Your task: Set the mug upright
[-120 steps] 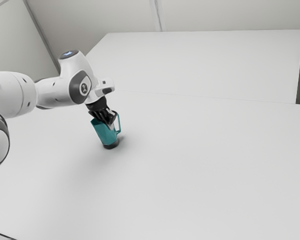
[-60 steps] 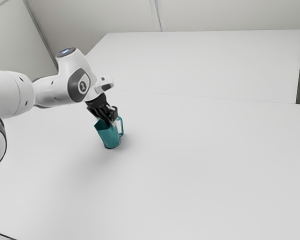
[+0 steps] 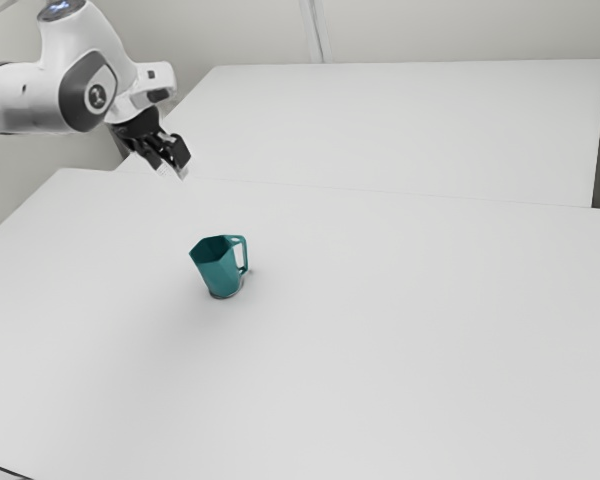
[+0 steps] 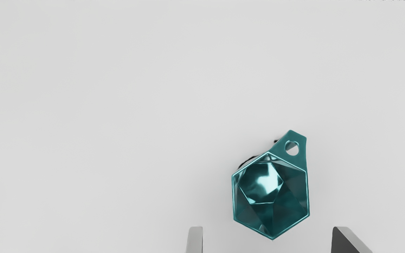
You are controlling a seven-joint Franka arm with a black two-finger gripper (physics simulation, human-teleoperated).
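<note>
So my fingers just let go and backed off, now spread and well clear of the mug (phew). It's upright on the worktop, so job looks done.

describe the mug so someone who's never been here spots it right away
On the white table, in the exterior view's left half, look below the black gripper. The mug stands mouth up, handle toward that view's right; its teal body and six-sided rim set it apart from both.
</note>
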